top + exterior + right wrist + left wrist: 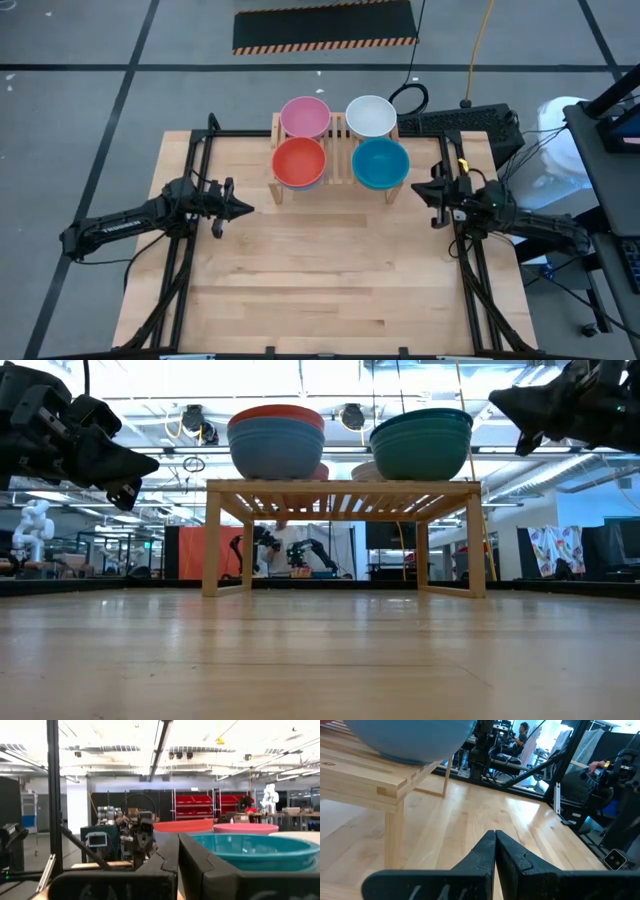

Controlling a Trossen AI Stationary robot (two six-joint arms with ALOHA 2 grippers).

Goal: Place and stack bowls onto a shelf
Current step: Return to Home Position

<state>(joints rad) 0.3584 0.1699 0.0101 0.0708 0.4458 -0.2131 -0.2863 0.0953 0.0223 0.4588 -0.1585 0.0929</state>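
Four tops are showing on the shelf (340, 150): pink bowl (304, 116), white bowl (370, 115), red bowl (298, 161), teal-blue bowl (380, 163) | left hand (245, 209) hovering closed, empty, off shelf's left-front corner | right hand (418, 188) hovering closed, empty, nearer, beside shelf's right edge

Bright ceiling lights (250, 378) glare in the low view; shadows on the tabletop (330, 275) are soft.

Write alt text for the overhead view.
A low wooden rack at the far edge of the table carries a pink bowl and white bowl behind, a red bowl and teal-blue bowl in front. The left pincer and right pincer hang shut at either side, empty.
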